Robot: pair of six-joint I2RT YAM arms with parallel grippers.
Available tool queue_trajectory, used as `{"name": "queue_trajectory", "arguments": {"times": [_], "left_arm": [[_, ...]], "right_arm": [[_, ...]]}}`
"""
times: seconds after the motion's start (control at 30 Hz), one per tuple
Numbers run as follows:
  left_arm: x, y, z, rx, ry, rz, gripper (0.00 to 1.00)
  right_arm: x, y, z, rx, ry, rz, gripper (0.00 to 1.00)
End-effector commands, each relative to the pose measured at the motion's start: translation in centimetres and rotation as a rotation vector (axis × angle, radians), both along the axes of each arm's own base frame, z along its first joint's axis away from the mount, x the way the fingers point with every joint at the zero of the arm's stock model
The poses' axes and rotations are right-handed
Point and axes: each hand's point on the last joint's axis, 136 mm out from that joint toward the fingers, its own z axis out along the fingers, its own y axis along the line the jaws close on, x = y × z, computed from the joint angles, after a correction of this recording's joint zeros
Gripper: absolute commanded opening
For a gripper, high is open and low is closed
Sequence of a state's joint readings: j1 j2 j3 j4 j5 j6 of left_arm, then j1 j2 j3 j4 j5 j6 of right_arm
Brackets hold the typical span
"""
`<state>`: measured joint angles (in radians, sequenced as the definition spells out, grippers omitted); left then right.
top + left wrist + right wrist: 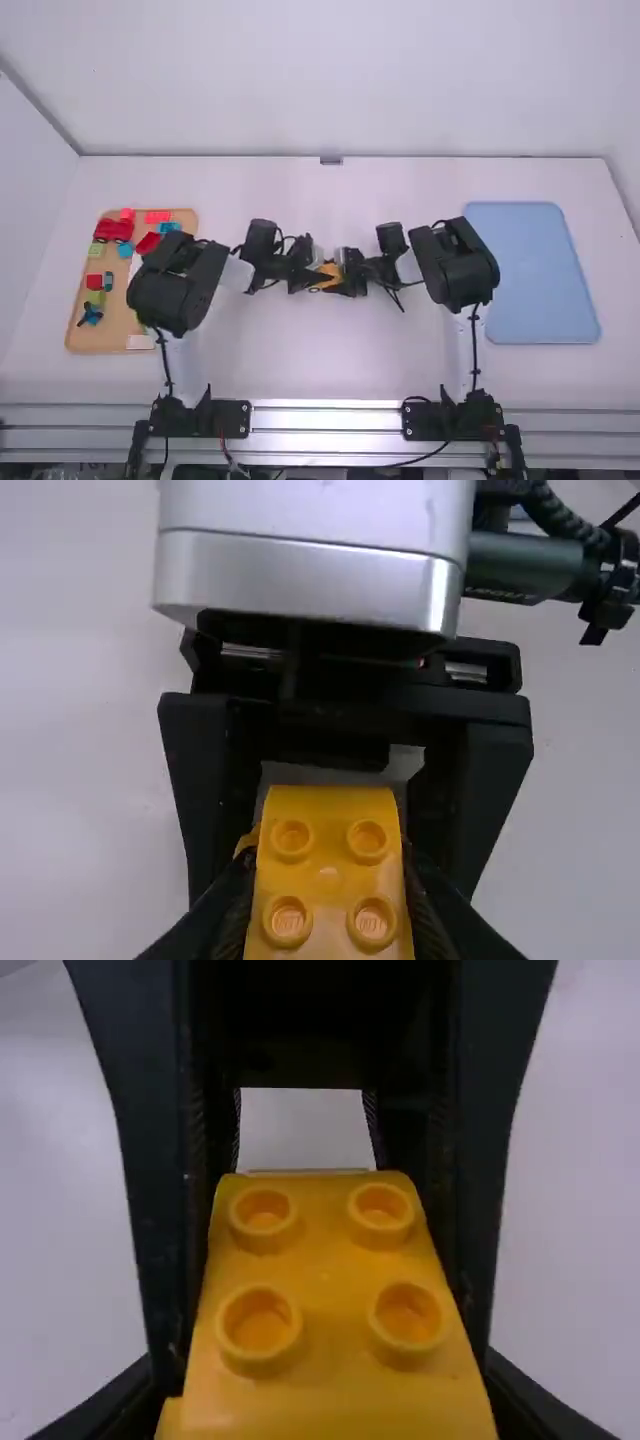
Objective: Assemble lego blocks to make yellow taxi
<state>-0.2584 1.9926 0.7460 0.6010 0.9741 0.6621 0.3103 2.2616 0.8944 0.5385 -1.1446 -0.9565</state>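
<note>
Mid-table in the high view, my left gripper (308, 277) and my right gripper (347, 274) face each other at the yellow taxi piece (328, 275). In the left wrist view the left gripper (328, 930) is shut on the studded yellow taxi piece (328, 880), one finger along each side. The right wrist view has the same yellow taxi piece (325, 1310) between the fingers of the right gripper (325, 1400), which is shut on it. Its underside is hidden.
A wooden tray (100, 338) at the left holds several blocks, among them a red vehicle piece (113, 230), a red block (157, 217) and a blue block (125, 249). A blue tray (530, 270) lies at the right.
</note>
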Motion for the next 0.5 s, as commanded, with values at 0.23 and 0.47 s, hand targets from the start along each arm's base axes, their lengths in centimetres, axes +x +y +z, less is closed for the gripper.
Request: {"name": "queue_trajectory", "arguments": {"times": [0.23, 0.47], "left_arm": [[0.9, 1.1, 1.6, -0.004, 0.033, 0.088, 0.02], [-0.2, 1.9, 0.1, 0.046, 0.024, 0.054, 0.02]], "right_arm": [[-0.1, -0.1, -0.3, 0.003, -0.002, 0.005, 0.50], [-0.1, -0.1, -0.3, 0.003, -0.001, 0.006, 0.50]]}}
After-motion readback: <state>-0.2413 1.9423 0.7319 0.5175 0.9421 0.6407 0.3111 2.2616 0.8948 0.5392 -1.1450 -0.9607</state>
